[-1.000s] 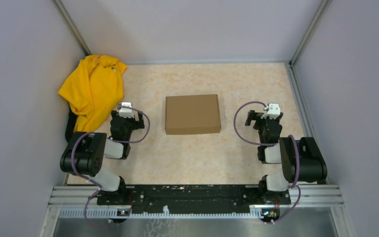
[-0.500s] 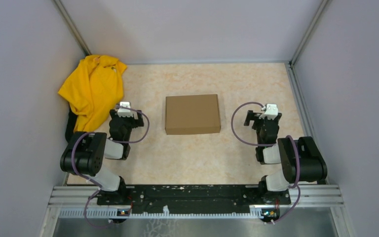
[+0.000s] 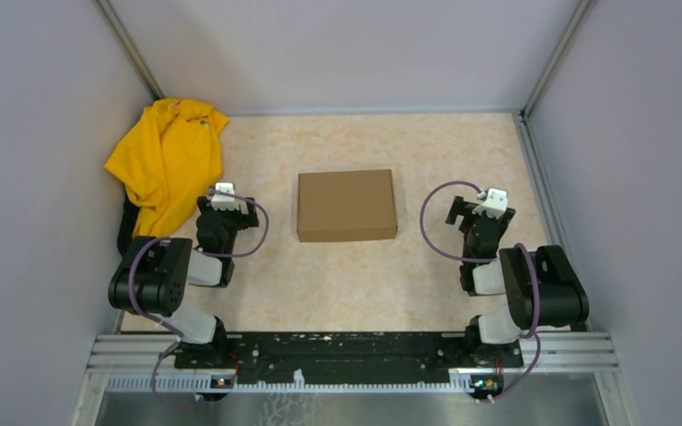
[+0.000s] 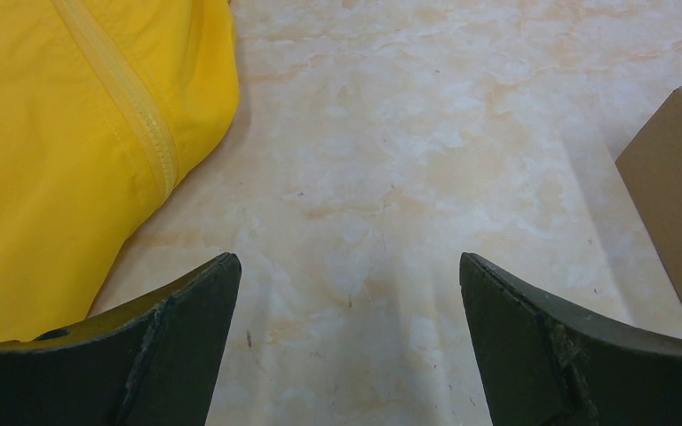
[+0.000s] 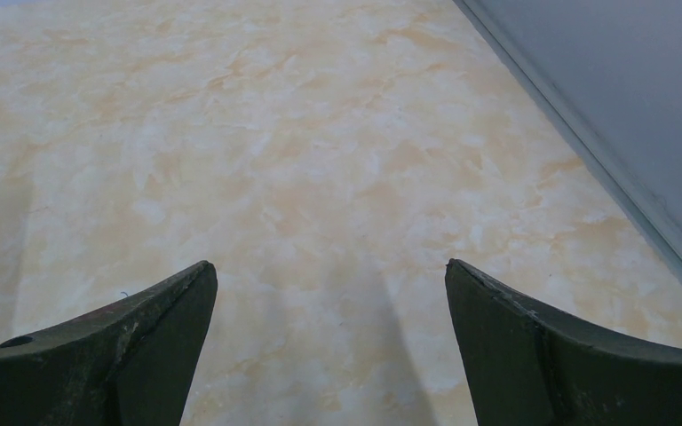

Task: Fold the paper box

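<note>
Mid-table: paper box [image 3: 347,205], apparently closed | left pincer [image 4: 346,259], right pincer [image 5: 329,264] released | yellow cloth [image 4: 35,177] zipper [image 4: 133,106] wrist-view only

From the left wrist, the plain brown corrugated cardboard box [image 4: 675,222] is cut by the right edge, with only one corner and a side wall showing. The crumpled yellow cloth garment [image 4: 53,151] runs off the left and top edges. The dark fingers [image 4: 173,355] of the left gripper [image 4: 348,266] pass out at the bottom edge, only their tips in view; so do the fingers [image 5: 551,355] of the right gripper [image 5: 330,271]. From above, the box's flaps, tabs and seams are too small to tell. A dark thing [image 3: 128,232] lies partly under the garment's near-left edge, and what it is cannot be told. In that view both grippers' fingers cannot be made out beneath the white wrist mounts [image 3: 224,197].
</note>
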Motion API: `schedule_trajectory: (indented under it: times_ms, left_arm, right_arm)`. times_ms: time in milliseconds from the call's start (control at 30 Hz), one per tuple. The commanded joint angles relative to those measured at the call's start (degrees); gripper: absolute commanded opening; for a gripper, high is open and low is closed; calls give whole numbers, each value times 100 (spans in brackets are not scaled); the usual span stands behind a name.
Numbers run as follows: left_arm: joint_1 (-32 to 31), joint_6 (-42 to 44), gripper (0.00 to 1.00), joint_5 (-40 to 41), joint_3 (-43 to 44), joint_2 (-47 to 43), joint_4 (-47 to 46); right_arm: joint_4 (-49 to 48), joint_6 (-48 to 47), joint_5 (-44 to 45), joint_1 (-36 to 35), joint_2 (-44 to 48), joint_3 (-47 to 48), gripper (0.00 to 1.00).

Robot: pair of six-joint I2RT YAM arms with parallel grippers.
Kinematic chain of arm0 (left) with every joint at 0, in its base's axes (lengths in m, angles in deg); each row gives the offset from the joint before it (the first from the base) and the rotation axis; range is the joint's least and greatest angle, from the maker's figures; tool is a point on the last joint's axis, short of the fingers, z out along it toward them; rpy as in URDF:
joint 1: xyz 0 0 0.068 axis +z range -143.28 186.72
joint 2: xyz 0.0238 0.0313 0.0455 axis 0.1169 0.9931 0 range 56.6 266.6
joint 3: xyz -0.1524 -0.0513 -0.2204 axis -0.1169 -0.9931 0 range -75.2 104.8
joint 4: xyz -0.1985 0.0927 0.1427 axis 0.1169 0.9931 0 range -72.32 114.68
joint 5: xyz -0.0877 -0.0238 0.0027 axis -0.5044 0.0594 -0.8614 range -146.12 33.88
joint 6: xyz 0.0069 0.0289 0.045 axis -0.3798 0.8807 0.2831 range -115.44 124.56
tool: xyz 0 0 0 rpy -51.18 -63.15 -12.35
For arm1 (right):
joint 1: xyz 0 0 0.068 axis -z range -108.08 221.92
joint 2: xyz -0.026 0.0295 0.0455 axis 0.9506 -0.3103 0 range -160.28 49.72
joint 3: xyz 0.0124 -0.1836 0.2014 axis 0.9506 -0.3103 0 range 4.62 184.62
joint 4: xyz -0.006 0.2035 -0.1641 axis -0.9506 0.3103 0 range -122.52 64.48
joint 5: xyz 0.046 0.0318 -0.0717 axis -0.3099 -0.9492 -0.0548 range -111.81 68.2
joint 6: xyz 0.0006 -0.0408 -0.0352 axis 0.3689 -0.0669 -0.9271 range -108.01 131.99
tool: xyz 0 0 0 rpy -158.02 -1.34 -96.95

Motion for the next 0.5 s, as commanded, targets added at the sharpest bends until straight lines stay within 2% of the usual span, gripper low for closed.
schedule_trajectory:
  times_ms: [0, 467]
  left_arm:
    - [34, -75, 99, 8, -66, 31, -297]
    - [34, -76, 99, 11, -66, 36, -297]
  right_arm:
    - [-253, -61, -54, -39, 16, 84, 99]
    - [-316, -68, -44, -49, 47, 36, 99]
